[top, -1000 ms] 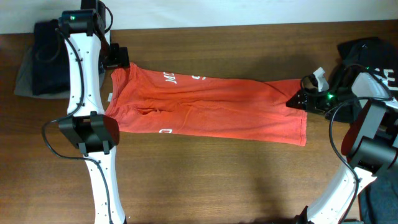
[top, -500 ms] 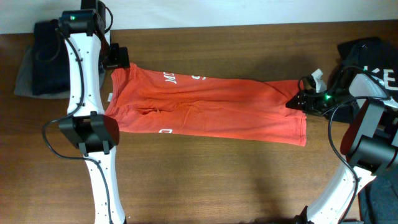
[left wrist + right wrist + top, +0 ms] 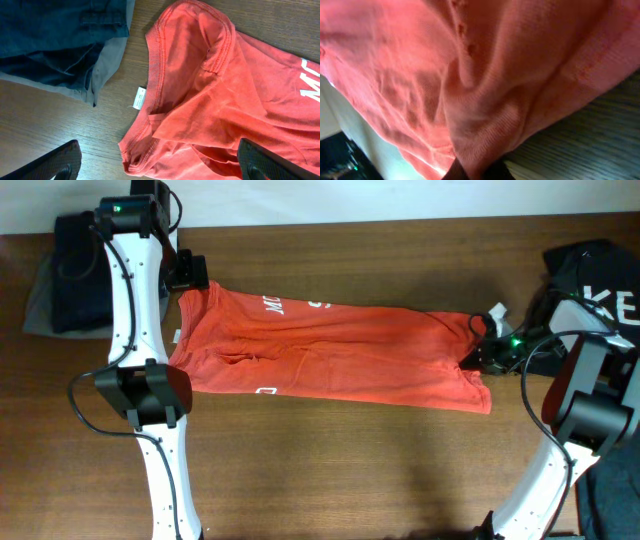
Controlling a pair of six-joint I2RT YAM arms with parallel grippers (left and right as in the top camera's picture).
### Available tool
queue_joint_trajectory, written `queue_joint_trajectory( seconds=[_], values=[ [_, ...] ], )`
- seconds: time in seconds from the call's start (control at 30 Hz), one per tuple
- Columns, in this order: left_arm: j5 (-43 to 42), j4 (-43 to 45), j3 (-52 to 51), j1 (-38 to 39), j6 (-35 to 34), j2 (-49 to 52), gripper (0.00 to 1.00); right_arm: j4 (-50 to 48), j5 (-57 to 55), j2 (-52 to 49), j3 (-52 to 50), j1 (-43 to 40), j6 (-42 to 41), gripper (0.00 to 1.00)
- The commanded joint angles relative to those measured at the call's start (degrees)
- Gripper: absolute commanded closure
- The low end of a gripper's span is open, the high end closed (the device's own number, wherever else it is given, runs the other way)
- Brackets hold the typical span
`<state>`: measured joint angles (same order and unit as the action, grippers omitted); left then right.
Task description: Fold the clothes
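Observation:
The clothes, an orange-red T-shirt [image 3: 330, 350], lie stretched lengthwise across the table with white lettering [image 3: 272, 306] facing up. My left gripper [image 3: 190, 278] hovers at the collar end. In the left wrist view it [image 3: 160, 170] stands open, with the rumpled collar [image 3: 165, 75] and a white label [image 3: 139, 97] between its wide-apart fingers [image 3: 62, 161]. My right gripper [image 3: 470, 360] is at the shirt's right edge. The right wrist view shows it [image 3: 476, 172] shut on a pinched fold of the red cloth [image 3: 470, 75], the dark fingertips [image 3: 452, 174] just showing beneath.
A pile of dark and grey clothing [image 3: 65, 270] lies at the back left, close to the collar [image 3: 60, 40]. A black garment with white lettering [image 3: 600, 280] sits at the right edge beside the right arm. Bare wood runs along the front.
My right gripper has moved left onto the shirt's right edge and closed on the cloth, bunching it slightly. The left arm has not moved.

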<state>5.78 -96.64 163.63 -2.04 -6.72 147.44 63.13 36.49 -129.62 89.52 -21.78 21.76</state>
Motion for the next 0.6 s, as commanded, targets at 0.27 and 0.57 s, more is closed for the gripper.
queue_joint_trajectory(
  seconds=[0.27, 0.57],
  values=[
    [-0.63, -0.07, 0.55, 0.13, -0.52, -1.03, 0.01, 1.25, -19.39, -2.58, 4.31, -2.45, -11.39, 0.96],
    [-0.63, -0.07, 0.55, 0.13, -0.52, -1.03, 0.01, 11.17, -33.18, -2.45, 17.70, -3.37, -16.31, 0.96]
  ],
)
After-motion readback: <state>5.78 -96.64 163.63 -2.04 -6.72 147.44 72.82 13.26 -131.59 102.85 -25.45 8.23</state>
